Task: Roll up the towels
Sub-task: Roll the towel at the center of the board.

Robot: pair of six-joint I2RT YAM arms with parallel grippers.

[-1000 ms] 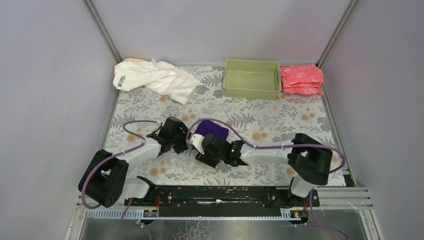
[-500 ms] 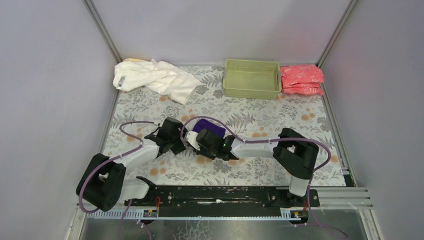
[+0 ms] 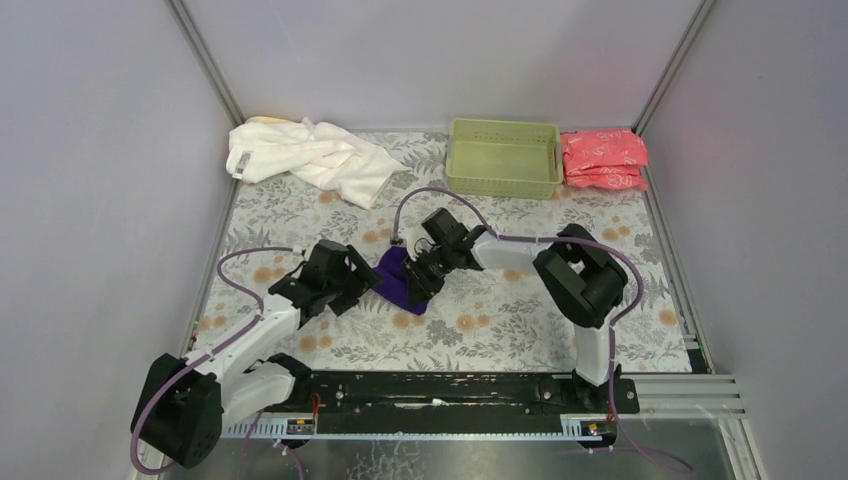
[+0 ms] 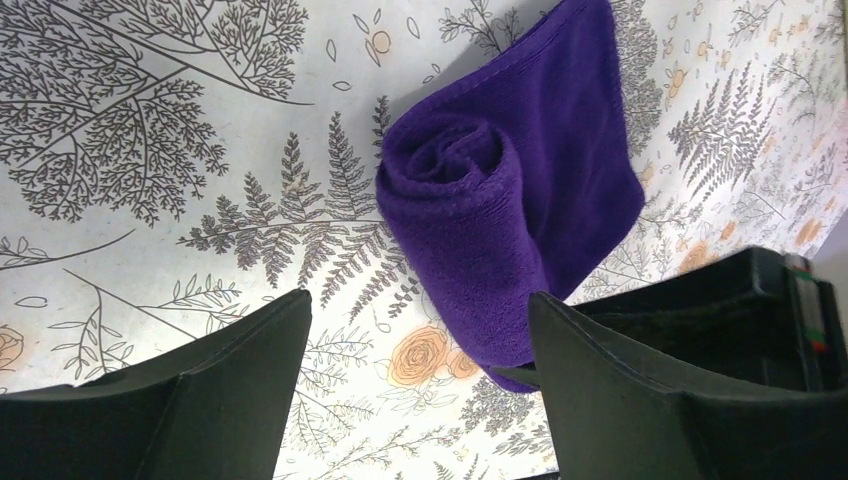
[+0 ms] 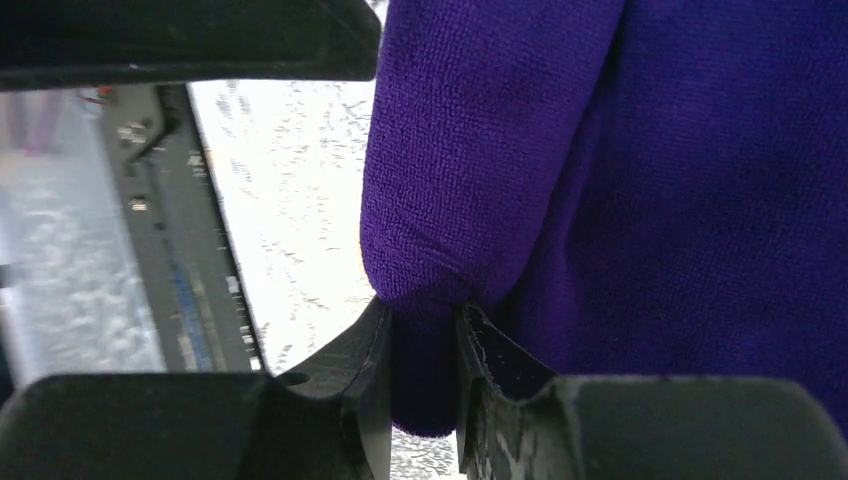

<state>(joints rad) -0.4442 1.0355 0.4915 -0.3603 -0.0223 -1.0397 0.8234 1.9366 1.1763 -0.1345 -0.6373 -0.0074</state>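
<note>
Floral-printed surface [image 3: 520, 330] carries the purple towel [image 4: 500, 230], part-rolled into a loose coil with a flat tail trailing beyond it. It lies just ahead of the left fingers [image 4: 180, 400], which stand released and wide, the roll's near end sitting in their gap, closer to one finger. The right fingers [image 5: 330, 410] are clenched on a pinch of the towel's rolled edge, with cloth bulging above their tips. Terry this soft looks light and limp. It will likely sag and uncoil unless pressed, so it seems best gripped at the roll's ends, through all layers, rather than by one fold. The white towel [image 3: 310, 155] lies crumpled well beyond both sets of fingers, not yet rolled.
</note>
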